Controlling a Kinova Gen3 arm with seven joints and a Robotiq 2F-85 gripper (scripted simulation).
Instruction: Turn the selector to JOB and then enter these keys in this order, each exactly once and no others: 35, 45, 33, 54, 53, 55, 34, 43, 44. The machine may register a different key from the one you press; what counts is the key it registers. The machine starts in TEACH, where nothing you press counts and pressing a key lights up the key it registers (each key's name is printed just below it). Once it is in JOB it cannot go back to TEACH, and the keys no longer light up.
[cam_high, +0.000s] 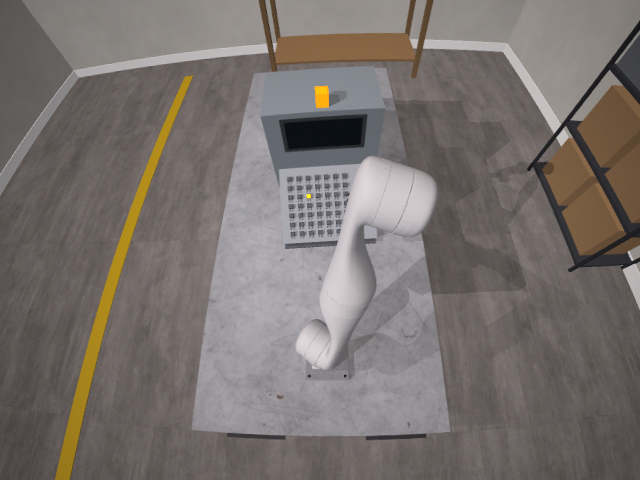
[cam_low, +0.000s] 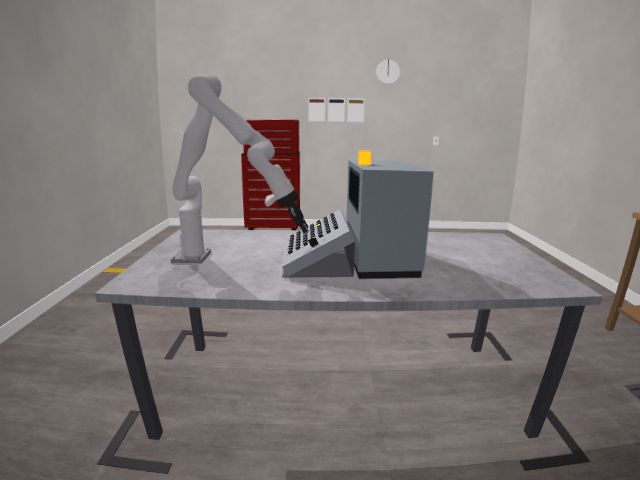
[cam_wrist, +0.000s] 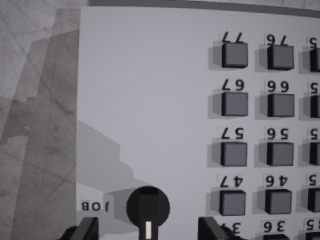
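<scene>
Grey table (cam_low: 465, 289), keypad console: my gripper (cam_wrist: 147, 235) half open, empty, fingers straddling selector knob (cam_wrist: 148, 206) to turn toward JOB.

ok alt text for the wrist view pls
The open gripper straddles the black selector knob at the bottom edge, one finger on each side, beside the JOB label. Grey square keys fill the right of the panel, their labels 77 to 36 reading upside down.
</scene>
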